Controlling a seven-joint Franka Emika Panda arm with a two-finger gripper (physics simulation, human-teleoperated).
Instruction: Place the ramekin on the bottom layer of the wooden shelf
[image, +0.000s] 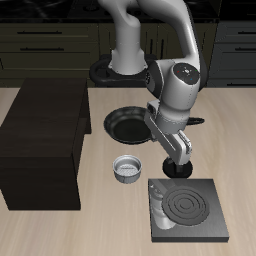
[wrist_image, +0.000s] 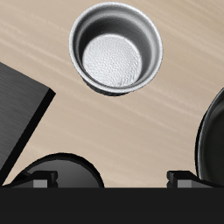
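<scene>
The ramekin is a small silvery bowl with a grey inside, upright on the table beside the front of the wooden shelf, a large dark boxy cabinet. My gripper hangs a little above the table, beside the ramekin on the side away from the shelf. The wrist view shows the ramekin ahead of my gripper, outside the jaws. The fingertips stand wide apart with nothing between them, so the gripper is open. The shelf does not show in the wrist view.
A black frying pan lies farther back, behind the ramekin, and its rim shows in the wrist view. A flat black stove plate sits near the table's front edge, with a round black knob at its back edge.
</scene>
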